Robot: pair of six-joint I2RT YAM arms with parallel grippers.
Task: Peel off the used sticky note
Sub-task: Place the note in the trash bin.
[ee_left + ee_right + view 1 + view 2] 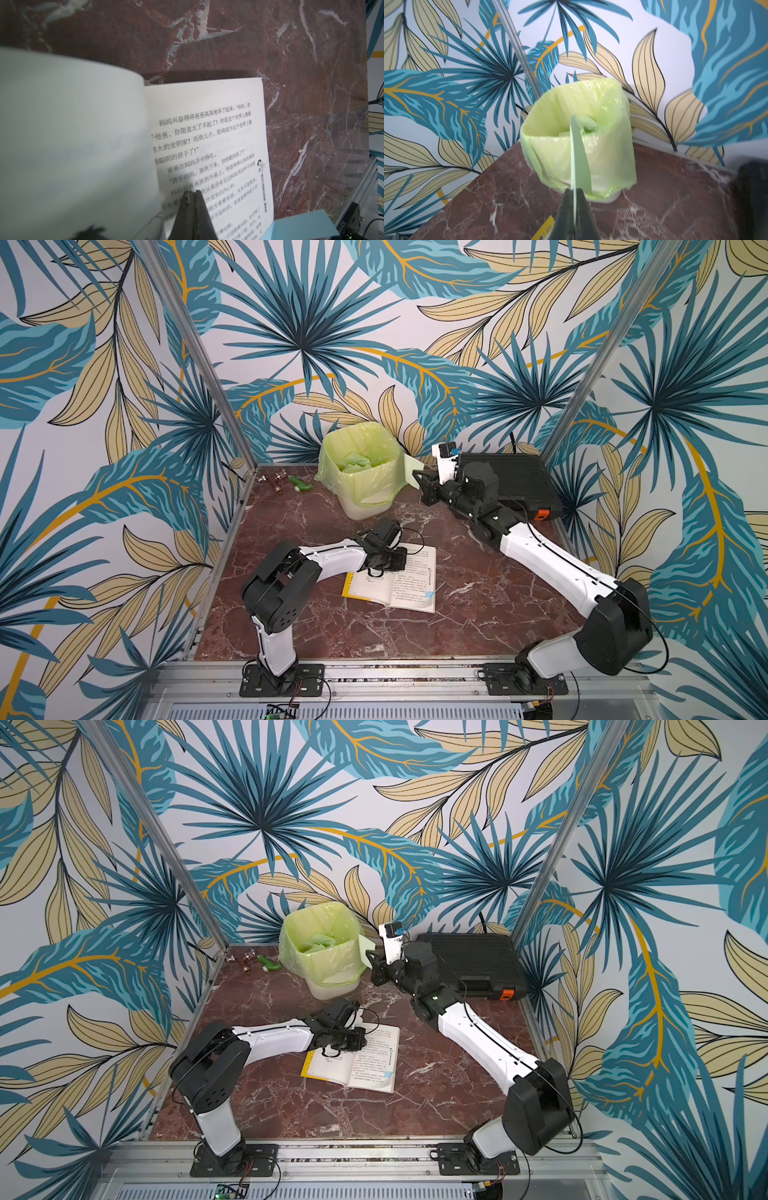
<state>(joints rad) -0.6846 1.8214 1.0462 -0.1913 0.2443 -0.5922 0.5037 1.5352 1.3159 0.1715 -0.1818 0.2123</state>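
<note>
A pale green sticky note (579, 158) stands edge-on between the shut jaws of my right gripper (574, 190). In both top views the gripper (424, 481) (374, 959) holds the note (413, 472) (368, 950) beside the right rim of the green-lined bin (361, 468) (324, 946). An open book (399, 580) (361, 1058) lies mid-table. My left gripper (192, 192) (399, 560) is shut with nothing in it, its tips down on the book's right page (207, 124) near the spine. A blue sticky note (301, 224) (429, 595) sticks out at that page's outer edge.
The bin (577, 133) holds several green notes. A black case (515, 481) lies at the back right, just behind my right arm. Small bottles (276, 483) and a green piece (301, 484) lie in the back left corner. Patterned walls enclose three sides.
</note>
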